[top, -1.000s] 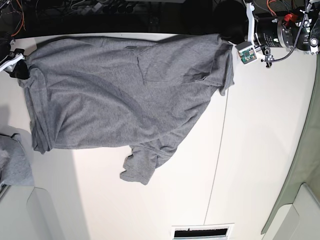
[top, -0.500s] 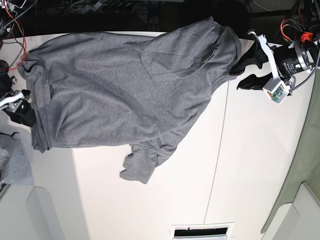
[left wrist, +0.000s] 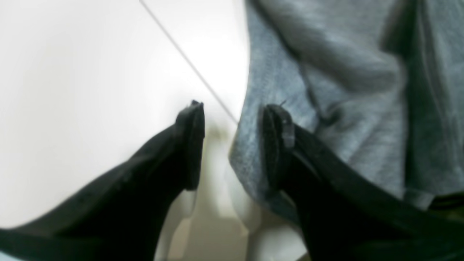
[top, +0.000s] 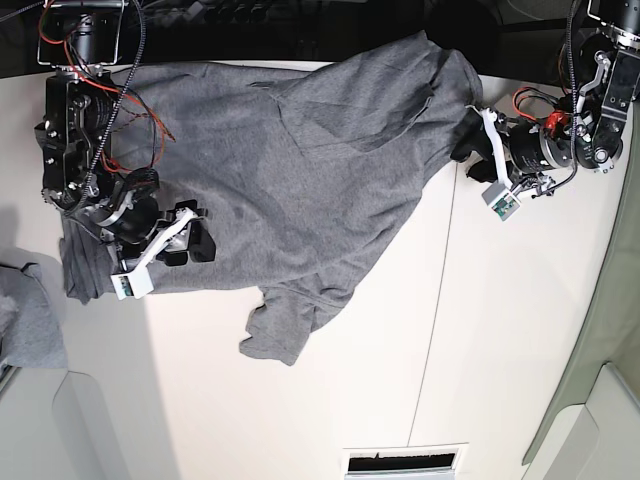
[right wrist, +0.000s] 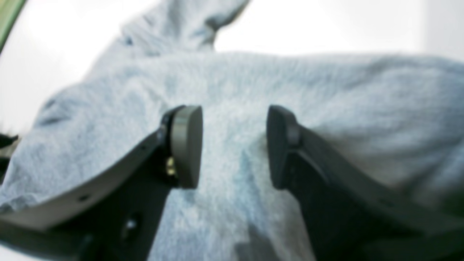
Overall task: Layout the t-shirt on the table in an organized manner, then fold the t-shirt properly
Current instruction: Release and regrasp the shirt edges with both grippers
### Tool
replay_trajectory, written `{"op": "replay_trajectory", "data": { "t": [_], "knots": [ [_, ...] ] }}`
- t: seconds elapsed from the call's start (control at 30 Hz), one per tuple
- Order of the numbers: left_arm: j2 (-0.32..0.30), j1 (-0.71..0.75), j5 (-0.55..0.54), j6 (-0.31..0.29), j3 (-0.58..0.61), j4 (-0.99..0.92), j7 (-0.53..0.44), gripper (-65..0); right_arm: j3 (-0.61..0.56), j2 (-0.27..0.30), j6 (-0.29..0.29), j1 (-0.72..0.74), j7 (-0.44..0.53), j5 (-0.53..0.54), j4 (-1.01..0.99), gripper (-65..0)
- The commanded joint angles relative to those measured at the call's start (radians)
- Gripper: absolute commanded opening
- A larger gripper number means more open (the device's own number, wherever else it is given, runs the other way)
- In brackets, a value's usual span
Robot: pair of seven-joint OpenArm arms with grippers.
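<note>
T-shirt (top: 280,160) under open, empty right pincer (right wrist: 233,145); hem beside open, empty left pincer (left wrist: 232,145).

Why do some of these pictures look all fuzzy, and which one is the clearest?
The right wrist view is the fuzziest: the t-shirt and the right gripper are soft and out of focus. The left wrist view is also blurry, and the table glares bright white beside the left gripper. The base view is sharpest, though its edges look bent.

Bright even light, blown-out white glare, both wrist views blurred
</note>
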Motion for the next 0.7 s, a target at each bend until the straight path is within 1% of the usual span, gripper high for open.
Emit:
{"op": "replay_trajectory", "data": {
  "t": [0.0, 0.03, 0.13, 0.23, 0.3, 0.33, 0.43, 0.47, 0.63, 0.67],
  "knots": [
    [-0.014, -0.006, -0.015, -0.007, -0.005, 0.012, -0.018, -36.2, -0.009, 0.008, 0.006, 0.022, 0.021, 0.013, -0.009, -36.4],
    [-0.014, -0.005, -0.016, -0.016, -0.005, 0.013, -0.016, -36.2, -0.016, 0.007, 0.006, 0.022, 0.021, 0.013, -0.027, -36.4],
    [-0.014, -0.005, -0.055, -0.079, -0.005, 0.013, -0.016, -36.2, -0.017, 0.008, 0.006, 0.019, 0.023, 0.01, -0.047, -36.4],
    [-0.013, -0.005, -0.115, -0.08, -0.005, 0.014, -0.01, -36.2, -0.012, 0.009, 0.006, 0.019, 0.023, -0.003, -0.047, -36.4],
    [-0.002, -0.005, -0.114, -0.08, -0.005, 0.013, -0.006, -36.6, -0.011, 0.008, 0.006, 0.019, 0.022, -0.002, -0.047, -36.4],
    [0.005, -0.005, -0.099, -0.08, -0.005, 0.013, -0.004, -38.5, -0.011, 0.008, 0.006, 0.019, 0.021, -0.002, -0.047, -36.4],
    [0.029, -0.004, -0.043, -0.08, -0.005, 0.013, -0.003, -54.5, -0.011, 0.008, 0.006, 0.019, 0.022, -0.001, -0.047, -36.4],
    [0.037, -0.004, -0.034, -0.08, -0.005, 0.013, -0.001, -57.4, -0.011, 0.008, 0.006, 0.019, 0.022, -0.002, -0.047, -36.4],
    [0.041, -0.005, -0.018, -0.08, 0.04, 0.013, -0.002, -58.0, -0.011, 0.008, 0.006, 0.014, 0.021, -0.018, -0.051, -36.4],
    [0.041, -0.005, -0.004, -0.08, 0.053, 0.013, -0.006, -60.6, -0.011, 0.008, 0.006, 0.014, 0.021, -0.028, -0.056, -36.4]
  ]
}}
